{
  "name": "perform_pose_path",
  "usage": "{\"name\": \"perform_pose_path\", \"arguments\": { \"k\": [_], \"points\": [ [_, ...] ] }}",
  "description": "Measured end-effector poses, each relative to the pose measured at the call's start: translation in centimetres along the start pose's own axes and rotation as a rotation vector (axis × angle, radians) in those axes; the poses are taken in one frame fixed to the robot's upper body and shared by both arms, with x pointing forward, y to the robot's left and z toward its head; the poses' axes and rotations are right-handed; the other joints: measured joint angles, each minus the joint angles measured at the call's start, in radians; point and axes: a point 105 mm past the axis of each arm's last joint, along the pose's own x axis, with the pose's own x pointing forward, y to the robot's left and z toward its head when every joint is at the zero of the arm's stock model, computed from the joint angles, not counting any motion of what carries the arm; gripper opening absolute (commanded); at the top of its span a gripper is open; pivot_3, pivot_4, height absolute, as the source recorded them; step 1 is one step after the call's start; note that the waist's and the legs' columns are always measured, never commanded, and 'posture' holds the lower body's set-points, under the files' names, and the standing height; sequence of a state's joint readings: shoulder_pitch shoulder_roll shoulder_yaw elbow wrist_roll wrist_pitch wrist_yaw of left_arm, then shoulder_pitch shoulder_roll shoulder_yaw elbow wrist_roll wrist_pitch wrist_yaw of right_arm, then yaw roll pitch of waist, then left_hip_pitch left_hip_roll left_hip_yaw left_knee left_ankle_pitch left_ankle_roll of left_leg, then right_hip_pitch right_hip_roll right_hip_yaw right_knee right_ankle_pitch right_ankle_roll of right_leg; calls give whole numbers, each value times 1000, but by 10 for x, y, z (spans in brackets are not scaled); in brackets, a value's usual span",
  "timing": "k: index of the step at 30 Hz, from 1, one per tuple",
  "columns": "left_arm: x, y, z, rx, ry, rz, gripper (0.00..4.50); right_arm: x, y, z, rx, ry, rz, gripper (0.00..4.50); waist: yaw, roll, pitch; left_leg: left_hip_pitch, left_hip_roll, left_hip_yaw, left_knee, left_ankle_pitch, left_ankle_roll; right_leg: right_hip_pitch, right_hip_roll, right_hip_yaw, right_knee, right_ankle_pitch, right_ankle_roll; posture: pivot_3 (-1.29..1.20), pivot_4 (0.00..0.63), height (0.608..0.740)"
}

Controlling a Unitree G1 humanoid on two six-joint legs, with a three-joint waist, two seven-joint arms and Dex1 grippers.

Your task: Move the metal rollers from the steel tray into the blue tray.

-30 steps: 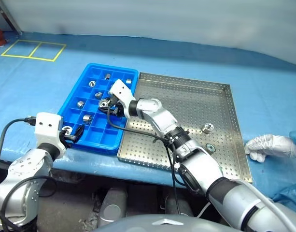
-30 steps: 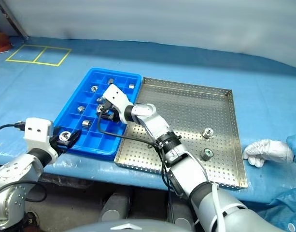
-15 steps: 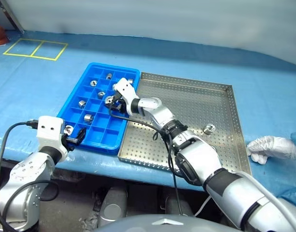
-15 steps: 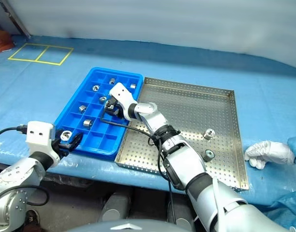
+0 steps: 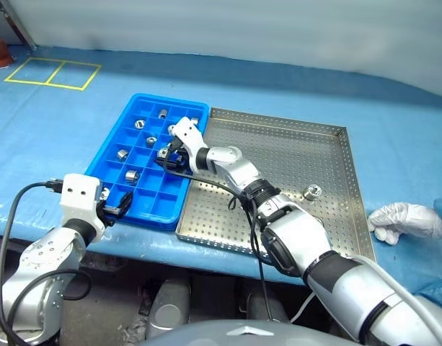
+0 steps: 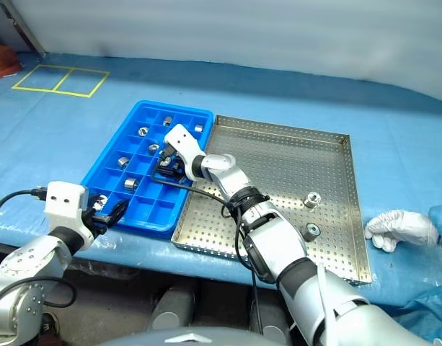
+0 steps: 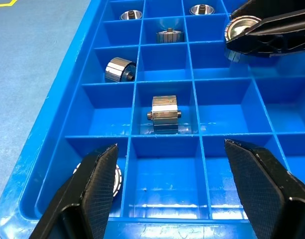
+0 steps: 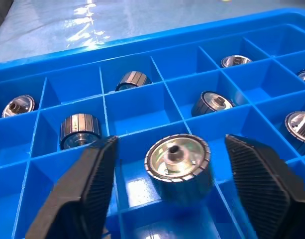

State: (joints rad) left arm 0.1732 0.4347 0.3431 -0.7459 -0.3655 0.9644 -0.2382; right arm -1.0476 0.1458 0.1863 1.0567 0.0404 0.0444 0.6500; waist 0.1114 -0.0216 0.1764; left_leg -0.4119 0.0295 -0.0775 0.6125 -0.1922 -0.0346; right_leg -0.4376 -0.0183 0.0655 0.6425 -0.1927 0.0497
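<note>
Blue tray [image 8: 142, 45] beneath right pincer [image 8: 179, 164]: spread wide, roller [image 8: 178, 160] between fingers, just released; left pincer [image 7: 177, 184] spread, empty.

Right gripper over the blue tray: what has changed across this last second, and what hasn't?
The right gripper has opened its jaws and let go of a metal roller, which now sits in a compartment of the blue tray. The left gripper stayed open at the tray's near corner; two rollers remain on the steel tray.

- the work surface [image 5: 76, 130] is covered in blue sheeting
- a yellow taped rectangle [image 5: 51, 74] is marked at its far left
- a pale grey wall [image 5: 242, 29] is seen behind
</note>
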Motion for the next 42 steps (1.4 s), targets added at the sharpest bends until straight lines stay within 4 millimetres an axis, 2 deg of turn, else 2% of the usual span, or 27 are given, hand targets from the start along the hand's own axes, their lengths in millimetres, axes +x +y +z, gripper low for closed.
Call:
{"name": "perform_pose_path", "arguments": {
  "k": [6,8,11,13,16,20,25,28,32,35,38,42],
  "points": [
    [1,-2,1,2,-3,-10,3705,-1,-4,4,-8,-24,-30,3835,0,0,0,0,0,0,0,0,0,0,0,0,0,0,0,426,150,740],
    [4,-9,6,7,-19,-40,3705,-4,-9,13,-34,-54,-58,3835,0,0,0,-1,0,0,0,0,0,0,0,0,0,0,0,415,150,740],
    [13,-27,20,25,-70,-126,3705,-19,-17,30,-124,-119,-106,3835,9,0,0,-2,0,-1,0,0,0,0,0,-1,-1,0,0,379,150,740],
    [20,-39,29,36,-98,-182,3705,-37,-22,35,-169,-144,-129,3835,14,0,0,-1,-2,-1,0,0,-2,1,-1,-1,-1,-1,1,322,150,740],
    [32,-55,36,48,-108,-265,3705,-77,-28,22,-188,-122,-183,3835,14,0,0,-2,-4,-2,1,0,-4,3,-4,-1,-2,-1,3,260,150,740],
    [48,-88,48,85,-128,-422,3705,-133,-31,1,-155,-51,-312,3835,-3,0,0,-2,-4,-2,2,0,-4,2,-4,-1,-2,-1,4,149,150,740],
    [63,-119,58,116,-133,-579,3705,-183,-34,-19,-154,69,-492,3835,-66,1,0,-1,-4,0,3,0,-4,3,-4,0,-1,-1,4,53,150,740],
    [65,-136,59,156,-120,-686,3705,-201,-29,-31,-127,130,-556,3835,-101,1,0,-1,-4,0,3,0,-4,3,-4,0,-1,-1,4,22,150,740],
    [69,-158,61,227,-102,-823,3705,-220,-21,-35,-108,170,-607,3835,-139,1,0,-1,-4,0,5,0,-4,3,-4,1,-1,-1,5,-5,150,740],
    [70,-171,57,262,-89,-901,3705,-237,-21,-47,-93,241,-665,3835,-150,1,0,-1,-4,0,7,0,-4,5,-4,1,-1,0,5,-32,150,740],
    [71,-181,48,270,-59,-954,3705,-245,-18,-56,-59,279,-688,3835,-160,1,0,-1,-4,0,8,0,-3,5,-4,1,-1,0,6,-55,150,740],
    [67,-192,44,281,-57,-1011,3705,-256,-2,-69,13,314,-695,3835,-171,1,0,-1,-4,-1,8,0,-3,5,-4,1,-1,0,6,-74,150,740]
  ]
}}
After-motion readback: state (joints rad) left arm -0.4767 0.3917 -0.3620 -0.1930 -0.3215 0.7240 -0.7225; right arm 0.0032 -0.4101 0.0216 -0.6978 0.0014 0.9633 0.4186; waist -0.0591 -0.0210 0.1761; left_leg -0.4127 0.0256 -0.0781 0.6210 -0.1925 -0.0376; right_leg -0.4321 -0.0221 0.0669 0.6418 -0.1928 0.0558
